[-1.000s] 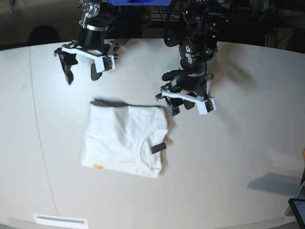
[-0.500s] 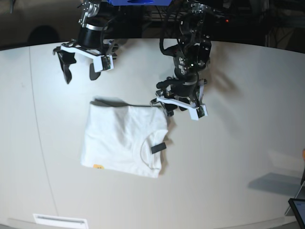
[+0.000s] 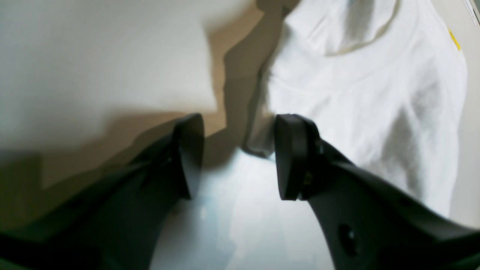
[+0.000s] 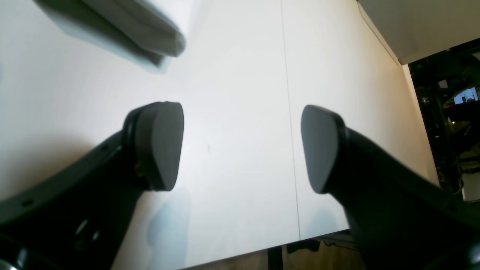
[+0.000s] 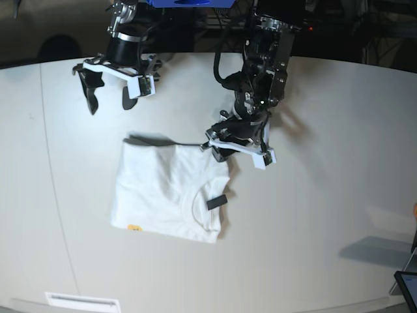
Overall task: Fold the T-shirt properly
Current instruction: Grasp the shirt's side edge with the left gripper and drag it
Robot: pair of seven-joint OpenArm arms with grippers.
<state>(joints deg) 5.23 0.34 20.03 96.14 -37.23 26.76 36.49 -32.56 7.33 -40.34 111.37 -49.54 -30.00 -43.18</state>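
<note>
The T-shirt (image 5: 166,192) lies folded into a white rectangle on the table, neck opening and small black tag (image 5: 217,202) facing up. My left gripper (image 5: 227,155) hangs low at its upper right corner. In the left wrist view this gripper (image 3: 240,157) is open, and the T-shirt (image 3: 356,93) has its corner just inside the right finger (image 3: 290,157), not pinched. My right gripper (image 5: 111,98) hovers open above the table beyond the shirt's upper left corner. The right wrist view shows that gripper (image 4: 242,150) wide open over bare table, a folded shirt edge (image 4: 150,33) at top left.
A bit of yellow print (image 5: 135,228) peeks out at the shirt's lower left edge. A white label strip (image 5: 81,301) lies at the table's front edge, and a screen corner (image 5: 407,287) sits at the lower right. Dark equipment stands behind the table (image 5: 339,195).
My left arm has swung left and down, bringing its open gripper to the shirt's upper right corner. The right arm and the shirt have stayed put.
</note>
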